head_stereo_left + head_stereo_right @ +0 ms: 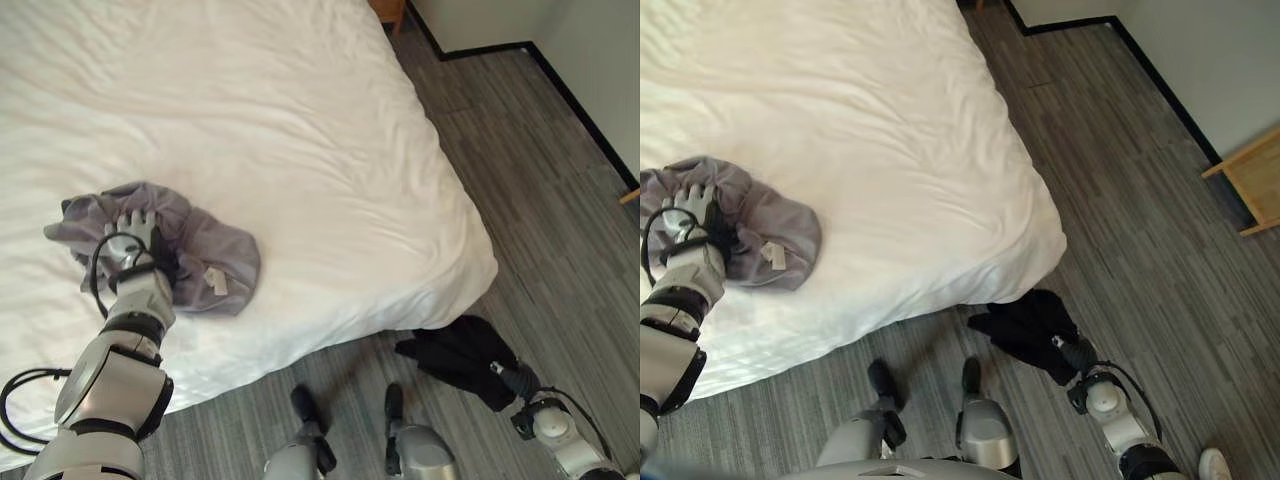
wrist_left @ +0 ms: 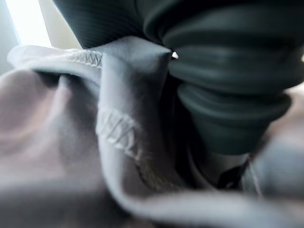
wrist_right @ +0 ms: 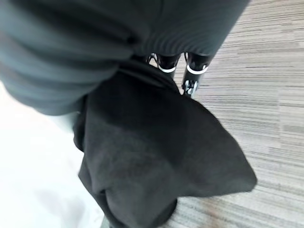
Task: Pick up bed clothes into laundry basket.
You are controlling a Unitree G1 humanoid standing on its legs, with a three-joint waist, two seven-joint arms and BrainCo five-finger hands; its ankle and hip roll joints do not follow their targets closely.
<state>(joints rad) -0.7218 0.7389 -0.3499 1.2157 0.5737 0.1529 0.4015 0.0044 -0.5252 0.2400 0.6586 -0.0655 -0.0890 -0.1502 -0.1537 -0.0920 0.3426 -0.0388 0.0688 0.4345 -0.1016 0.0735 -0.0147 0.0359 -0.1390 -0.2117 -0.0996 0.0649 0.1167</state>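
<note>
Left eye view: a crumpled grey garment (image 1: pixel 170 245) is seen lying on the white bed (image 1: pixel 300 120) near its lower left part, with the left hand (image 1: pixel 133 240) resting on top of the cloth, fingers pointed up the mattress; whether they are hooked into the fabric cannot be judged from here. Off the bed's corner, over the grey striped floor (image 1: pixel 560 220), a black garment (image 1: pixel 462 358) is seen bunched at the right hand (image 1: pixel 512 377). Right eye view: the same layout is recorded — grey cloth under the left hand, black cloth hanging clear of the mattress corner at the right hand; a wooden furniture piece (image 1: pixel 1252 180) stands by the wall, and no laundry basket is found in the frame. Left wrist view: stitched grey hems are pressed up against the dark ribbed cover; the fingers are buried in folds, so their state cannot be told. Right wrist view: the black garment drapes from the fingers (image 3: pixel 195 64), which appear curled into its upper edge, the rest hanging loose above the floor. Risks, as judged: the grey garment may be only partly gathered, so a lift could leave a trailing end dragging on the sheet or slipping out; the black garment is held by a small bunch — a swing of the arm could shake it free onto the floor.
</note>
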